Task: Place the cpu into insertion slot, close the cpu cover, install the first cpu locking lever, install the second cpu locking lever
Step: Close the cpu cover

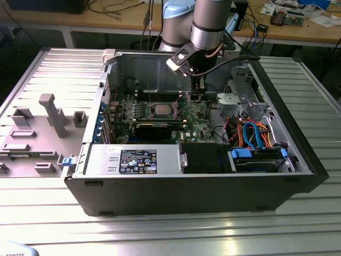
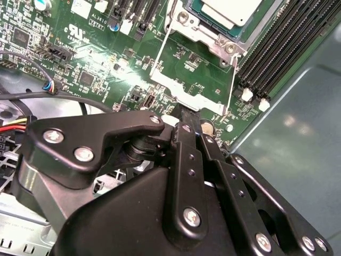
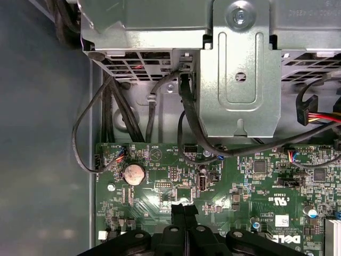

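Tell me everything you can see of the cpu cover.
The cpu cover is a thin silvery metal frame with a large square cut-out; green board shows through it. It is swung open, off the chip, which sits in the socket. Thin wire levers run along two sides. In the second wrist view the black pincer is at its free edge; whether they touch is unclear.

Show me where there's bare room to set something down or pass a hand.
Bare slotted table in front of the case, and more on the exterior view's right of it. Inside, a bare strip of case panel beside the memory slots. Crowded: the drive bay cables and around the gripper.
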Controlling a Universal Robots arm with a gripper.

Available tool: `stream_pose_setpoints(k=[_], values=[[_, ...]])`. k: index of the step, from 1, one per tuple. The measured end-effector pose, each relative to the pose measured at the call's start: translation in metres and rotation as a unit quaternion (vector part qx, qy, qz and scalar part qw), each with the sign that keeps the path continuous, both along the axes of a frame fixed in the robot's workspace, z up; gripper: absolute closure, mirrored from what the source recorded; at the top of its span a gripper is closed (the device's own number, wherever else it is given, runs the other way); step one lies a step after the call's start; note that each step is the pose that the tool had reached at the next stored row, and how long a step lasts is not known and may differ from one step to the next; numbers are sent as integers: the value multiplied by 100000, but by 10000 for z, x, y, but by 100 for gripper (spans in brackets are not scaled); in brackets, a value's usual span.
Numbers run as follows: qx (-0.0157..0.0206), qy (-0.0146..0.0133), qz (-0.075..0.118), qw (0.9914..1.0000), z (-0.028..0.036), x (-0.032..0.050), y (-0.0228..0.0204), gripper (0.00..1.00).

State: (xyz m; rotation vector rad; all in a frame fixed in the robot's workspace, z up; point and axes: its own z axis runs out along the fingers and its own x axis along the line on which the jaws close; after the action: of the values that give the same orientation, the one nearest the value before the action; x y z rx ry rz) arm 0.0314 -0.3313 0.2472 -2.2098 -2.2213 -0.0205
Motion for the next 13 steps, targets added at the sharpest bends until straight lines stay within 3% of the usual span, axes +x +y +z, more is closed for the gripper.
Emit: stream_pose_setpoints(k=[13], values=[[75, -1, -4, 100000, -14, -19, 0, 89]])
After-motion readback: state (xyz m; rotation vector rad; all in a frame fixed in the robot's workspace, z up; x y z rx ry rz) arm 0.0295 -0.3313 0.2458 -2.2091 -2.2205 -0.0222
